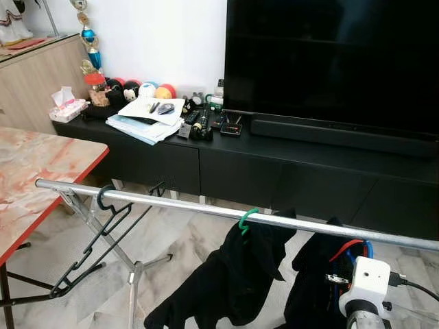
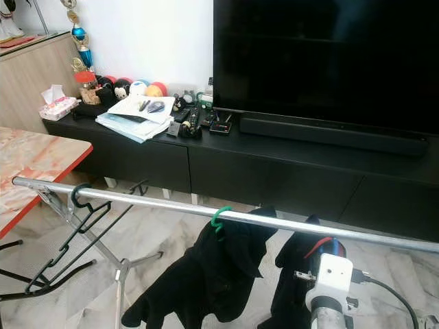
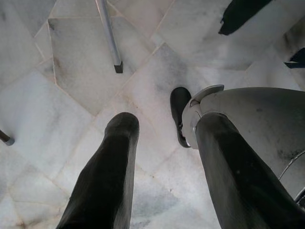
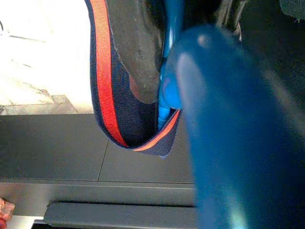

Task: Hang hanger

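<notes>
A silver clothes rail (image 1: 171,203) crosses in front of me. An empty black hanger (image 1: 103,205) hangs near its left end. A green hanger hook (image 1: 247,219) carries a black garment (image 1: 233,281) at the middle. My right wrist (image 1: 363,284) is raised at the lower right, just below the rail. In the right wrist view my right gripper (image 4: 159,90) is shut on a blue hanger (image 4: 169,28) that bears a navy garment with red trim (image 4: 102,71); that trim (image 1: 346,248) sits right under the rail. My left gripper (image 3: 164,126) hangs open over the floor.
A black TV cabinet (image 1: 240,171) with a large TV (image 1: 329,62), papers and small items stands behind the rail. A marble-patterned table with a red edge (image 1: 41,171) is at the left. The rail's folding legs (image 1: 130,267) stand on the marble floor.
</notes>
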Robot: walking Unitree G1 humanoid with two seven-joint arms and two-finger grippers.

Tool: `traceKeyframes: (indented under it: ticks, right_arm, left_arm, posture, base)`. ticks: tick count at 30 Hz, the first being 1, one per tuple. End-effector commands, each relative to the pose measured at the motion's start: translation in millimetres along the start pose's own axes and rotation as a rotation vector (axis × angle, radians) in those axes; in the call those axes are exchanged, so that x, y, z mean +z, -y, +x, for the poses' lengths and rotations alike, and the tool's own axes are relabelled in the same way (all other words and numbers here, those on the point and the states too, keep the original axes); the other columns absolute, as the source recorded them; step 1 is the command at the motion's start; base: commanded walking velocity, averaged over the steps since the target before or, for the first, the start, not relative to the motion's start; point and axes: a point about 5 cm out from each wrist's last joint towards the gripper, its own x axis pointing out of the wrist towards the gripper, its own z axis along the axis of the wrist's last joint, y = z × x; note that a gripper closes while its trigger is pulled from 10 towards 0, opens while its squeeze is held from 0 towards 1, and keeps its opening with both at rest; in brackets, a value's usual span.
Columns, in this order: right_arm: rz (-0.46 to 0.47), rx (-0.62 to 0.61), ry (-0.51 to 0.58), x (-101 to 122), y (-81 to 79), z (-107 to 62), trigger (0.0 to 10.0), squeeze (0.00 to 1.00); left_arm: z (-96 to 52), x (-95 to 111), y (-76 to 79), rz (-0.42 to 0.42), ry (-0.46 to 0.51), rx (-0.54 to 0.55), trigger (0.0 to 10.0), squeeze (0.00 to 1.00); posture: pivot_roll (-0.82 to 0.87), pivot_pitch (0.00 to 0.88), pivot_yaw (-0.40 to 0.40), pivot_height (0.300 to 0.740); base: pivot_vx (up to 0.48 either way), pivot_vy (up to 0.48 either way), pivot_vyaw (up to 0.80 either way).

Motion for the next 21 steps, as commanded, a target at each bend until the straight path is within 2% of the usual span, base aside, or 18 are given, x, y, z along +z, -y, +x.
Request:
traceKeyframes:
  ticks: [1, 21]
  right_arm:
    - [0.017, -0.010, 0.012, 5.0, 0.3, 2.9, 10.0, 0.00]
    - [0.010, 0.011, 0.015, 6.0, -2.6, 4.0, 10.0, 0.00]
  left_arm:
    - [-1.2, -6.5, -0.8, -0.009, -0.030, 0.004, 10.0, 0.00]
    - [-2.7, -11.5, -1.5, -0.011, -0.038, 0.023, 10.0, 0.00]
  posture:
    - [0.09, 0.015, -0.005, 0.740]
    - [0.09, 0.015, -0.008, 0.740]
  base:
    - [0.000, 0.000, 0.00]
    - [0.000, 0.000, 0.00]
